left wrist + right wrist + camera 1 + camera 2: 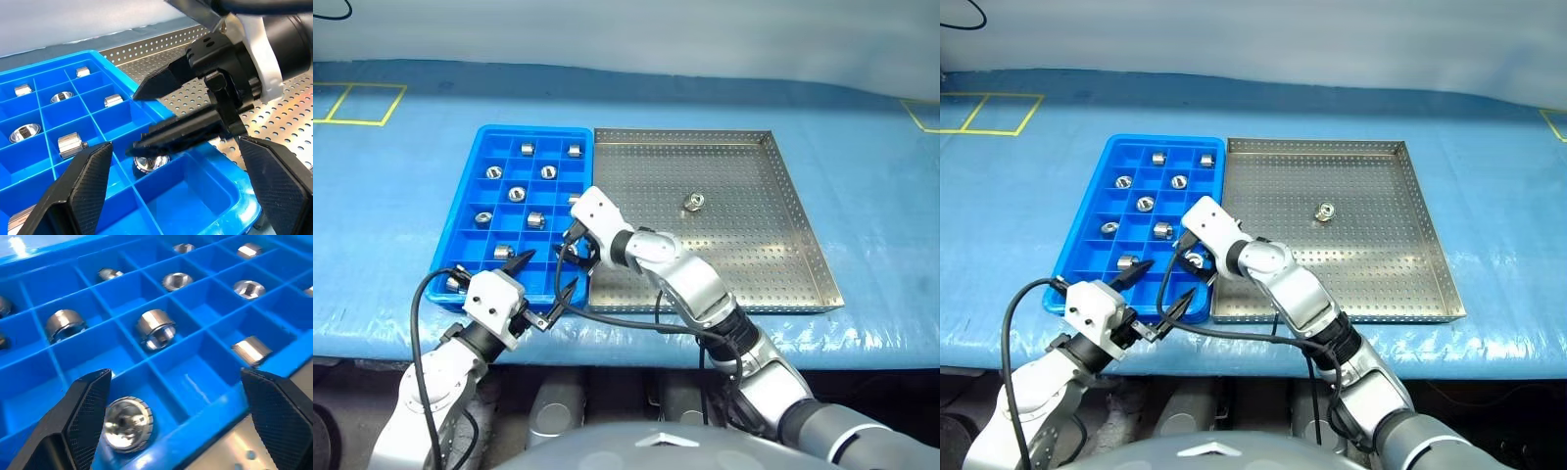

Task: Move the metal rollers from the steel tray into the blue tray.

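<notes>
The left gripper (540, 286) is hovering with jaws spread at the near edge of the blue tray (460, 227). The right gripper (146, 117) is standing open over a compartment by the blue tray's near right corner, where a shiny ribbed metal roller (127, 423) is lying, hole upward. One roller (692, 204) is sitting mid-floor in the perforated steel tray (803, 220), open room all round.
</notes>
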Robot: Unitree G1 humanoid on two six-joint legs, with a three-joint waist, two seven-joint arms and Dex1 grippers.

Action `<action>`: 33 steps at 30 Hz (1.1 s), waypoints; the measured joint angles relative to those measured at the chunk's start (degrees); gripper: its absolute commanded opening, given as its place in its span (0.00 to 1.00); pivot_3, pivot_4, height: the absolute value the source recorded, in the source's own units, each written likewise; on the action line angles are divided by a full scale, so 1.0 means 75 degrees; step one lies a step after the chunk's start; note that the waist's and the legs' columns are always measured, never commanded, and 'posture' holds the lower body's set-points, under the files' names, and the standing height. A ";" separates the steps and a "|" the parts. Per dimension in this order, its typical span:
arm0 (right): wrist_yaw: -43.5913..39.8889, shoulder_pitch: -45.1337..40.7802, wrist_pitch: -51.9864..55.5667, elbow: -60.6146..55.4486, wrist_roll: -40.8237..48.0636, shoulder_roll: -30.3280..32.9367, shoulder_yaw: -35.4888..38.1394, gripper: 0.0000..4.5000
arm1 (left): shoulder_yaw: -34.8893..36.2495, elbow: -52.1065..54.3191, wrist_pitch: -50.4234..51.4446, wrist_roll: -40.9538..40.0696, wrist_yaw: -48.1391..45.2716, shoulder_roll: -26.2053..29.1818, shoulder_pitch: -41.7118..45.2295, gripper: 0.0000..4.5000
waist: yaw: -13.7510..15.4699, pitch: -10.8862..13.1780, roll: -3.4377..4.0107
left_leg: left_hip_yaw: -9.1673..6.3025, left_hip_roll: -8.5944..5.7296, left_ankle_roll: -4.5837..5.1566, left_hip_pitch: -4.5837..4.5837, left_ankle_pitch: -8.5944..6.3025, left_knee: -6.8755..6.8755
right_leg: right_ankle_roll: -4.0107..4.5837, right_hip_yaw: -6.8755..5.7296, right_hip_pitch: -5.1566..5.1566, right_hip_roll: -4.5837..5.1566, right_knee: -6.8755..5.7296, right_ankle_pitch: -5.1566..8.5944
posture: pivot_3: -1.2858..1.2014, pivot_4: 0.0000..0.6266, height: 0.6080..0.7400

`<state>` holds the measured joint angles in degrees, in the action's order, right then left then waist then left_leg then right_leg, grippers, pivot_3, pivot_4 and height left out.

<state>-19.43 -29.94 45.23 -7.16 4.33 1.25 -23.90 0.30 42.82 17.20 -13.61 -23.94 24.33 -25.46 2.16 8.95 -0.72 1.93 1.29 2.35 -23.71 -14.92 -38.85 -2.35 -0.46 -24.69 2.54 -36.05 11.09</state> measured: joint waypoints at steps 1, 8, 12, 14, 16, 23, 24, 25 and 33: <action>0.0233 0.0002 -0.0069 -0.0012 -0.0027 -0.0070 0.0265 0.99 | -0.0025 -0.0009 0.0004 0.0002 0.0018 -0.0013 0.0059 0.99 | 0.0000 0.0000 0.0001 | 0.0000 0.0000 0.0000 0.0001 0.0000 0.0000 | 0.0000 0.0000 0.0000 0.0000 0.0001 0.0000 | 0.56 0.24 1.00; 0.2504 -0.0186 -0.0706 0.0937 -0.0775 -0.0011 0.2246 0.99 | -0.0486 -0.0345 0.0133 0.0012 0.0016 -0.0148 0.0691 0.99 | -0.0060 0.0002 0.0005 | 0.0008 -0.0006 0.0000 -0.0002 0.0001 -0.0001 | 0.0033 0.0005 0.0003 -0.0001 -0.0002 -0.0022 | 0.55 0.24 1.00; 0.3370 -0.0664 -0.1213 0.2116 -0.0999 0.0103 0.3040 0.99 | -0.0756 -0.0521 0.0177 0.0012 0.0007 -0.0183 0.0948 0.99 | -0.0193 0.0005 0.0011 | 0.0013 -0.0002 0.0000 0.0001 0.0002 0.0002 | 0.0034 0.0011 0.0000 -0.0009 -0.0006 -0.0023 | 0.54 0.24 1.00; 0.3575 -0.0874 -0.1475 0.2693 -0.1008 0.0123 0.3253 0.99 | -0.0837 -0.0597 0.0261 0.0024 0.0021 -0.0181 0.1095 0.99 | -0.0267 0.0004 0.0013 | 0.0014 -0.0001 0.0000 0.0004 0.0002 0.0004 | 0.0035 0.0016 0.0002 -0.0014 -0.0008 -0.0023 | 0.54 0.24 1.00; 0.3705 -0.0979 -0.1678 0.3186 -0.1027 0.0105 0.3336 0.99 | -0.0888 -0.0599 0.0347 0.0028 0.0026 -0.0184 0.1167 0.99 | -0.0353 0.0004 0.0013 | 0.0013 0.0001 0.0001 0.0004 0.0001 0.0005 | 0.0033 0.0024 0.0003 -0.0017 -0.0010 -0.0024 | 0.54 0.24 1.00; 0.3878 -0.1060 -0.2006 0.4326 -0.0639 -0.0268 0.3870 0.99 | -0.1005 -0.0600 0.0508 0.0017 0.0108 -0.0237 0.1216 0.99 | -0.0376 0.0005 0.0014 | 0.0016 -0.0001 0.0003 0.0005 0.0001 0.0004 | 0.0027 0.0038 0.0003 -0.0016 -0.0011 -0.0029 | 0.55 0.24 1.00; 0.3912 -0.1079 -0.2040 0.4429 -0.0620 -0.0279 0.3887 0.99 | -0.1010 -0.0600 0.0516 0.0017 0.0121 -0.0238 0.1216 0.99 | -0.0376 0.0005 0.0014 | 0.0017 -0.0001 0.0003 0.0007 0.0001 0.0004 | 0.0027 0.0038 0.0003 -0.0016 -0.0012 -0.0029 | 0.55 0.24 1.00; 0.3925 -0.1089 -0.2082 0.4520 -0.0601 -0.0282 0.3911 0.99 | -0.1010 -0.0600 0.0524 0.0017 0.0135 -0.0239 0.1216 0.99 | -0.0369 0.0005 0.0014 | 0.0016 -0.0001 0.0003 0.0007 0.0001 0.0004 | 0.0027 0.0038 0.0004 -0.0016 -0.0012 -0.0028 | 0.55 0.24 1.00; 0.3953 -0.0926 -0.2104 0.4356 -0.0333 -0.0401 0.4098 0.51 | -0.1017 -0.0599 0.0658 0.0017 0.0193 -0.0242 0.1226 0.99 | -0.0367 0.0006 0.0017 | 0.0014 -0.0001 0.0003 0.0006 0.0001 0.0004 | 0.0028 0.0039 0.0004 -0.0017 -0.0013 -0.0029 | 0.55 0.24 1.00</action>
<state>10.22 -36.88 29.45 25.51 1.84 -1.76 6.83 -7.33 38.33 22.14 -13.48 -22.49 22.51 -16.26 -0.59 8.99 -0.59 2.03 1.28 2.38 -23.67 -14.91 -38.82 -2.14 -0.16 -24.66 2.41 -36.15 10.88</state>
